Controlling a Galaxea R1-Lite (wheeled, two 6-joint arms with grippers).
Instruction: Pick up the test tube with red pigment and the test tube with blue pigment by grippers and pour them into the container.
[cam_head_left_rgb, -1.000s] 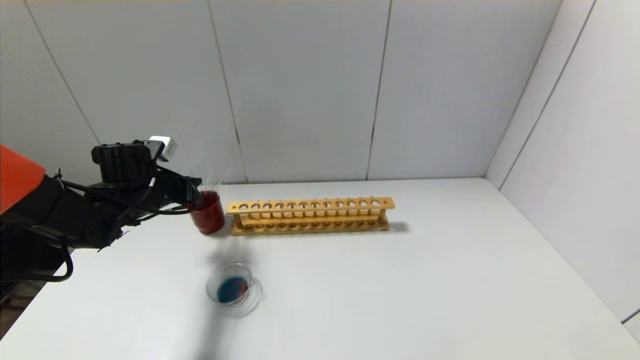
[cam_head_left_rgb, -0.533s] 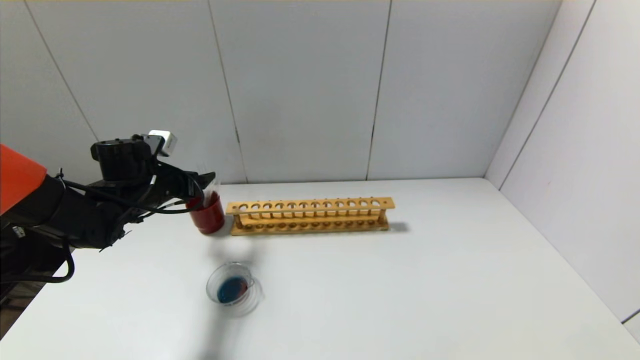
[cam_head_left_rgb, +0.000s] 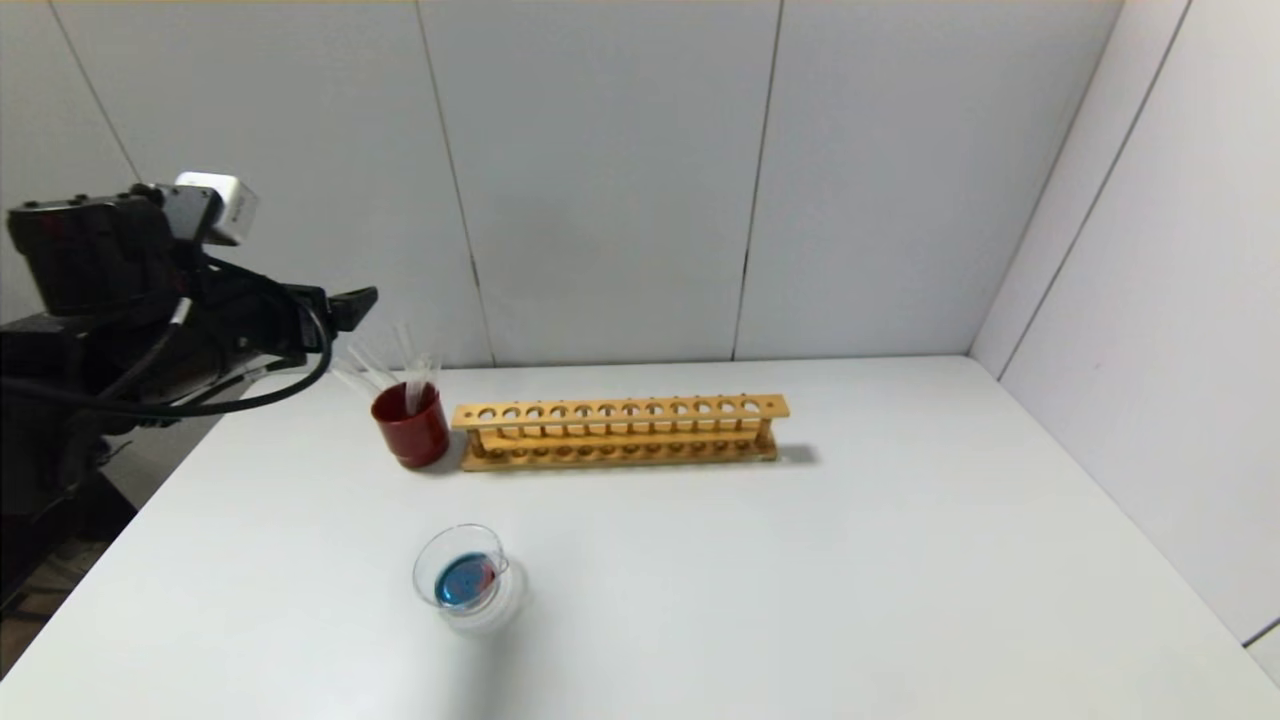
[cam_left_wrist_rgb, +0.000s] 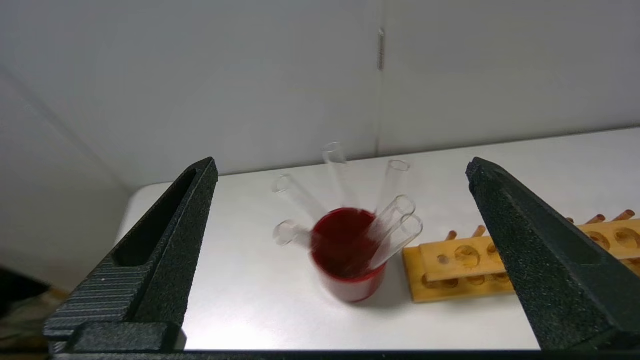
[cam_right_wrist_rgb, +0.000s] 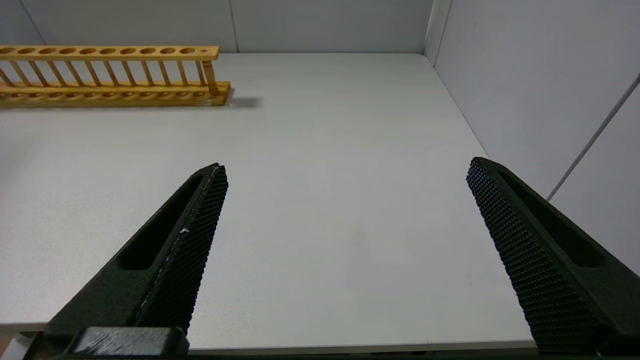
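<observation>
The container (cam_head_left_rgb: 462, 577) is a small clear glass dish near the table's front left, holding blue liquid with a red patch. No tube with red or blue liquid shows. Several plain clear tubes (cam_head_left_rgb: 405, 365) lean in a dark red cup (cam_head_left_rgb: 411, 425), also in the left wrist view (cam_left_wrist_rgb: 347, 252). My left gripper (cam_head_left_rgb: 352, 298) is open and empty, raised up and to the left of the cup; in its wrist view (cam_left_wrist_rgb: 340, 172) the cup lies between the fingers, farther off. My right gripper (cam_right_wrist_rgb: 345, 170) is open and empty over bare table; it is out of the head view.
An empty wooden tube rack (cam_head_left_rgb: 620, 430) stands right of the red cup; its end shows in the left wrist view (cam_left_wrist_rgb: 505, 257) and the right wrist view (cam_right_wrist_rgb: 110, 75). Grey walls close the back and right. The table's left edge (cam_head_left_rgb: 120, 530) runs below my left arm.
My left gripper has lifted up and back to the left, away from the red cup. The clear tubes now stand uncovered in the cup. The dish and rack have not moved.
</observation>
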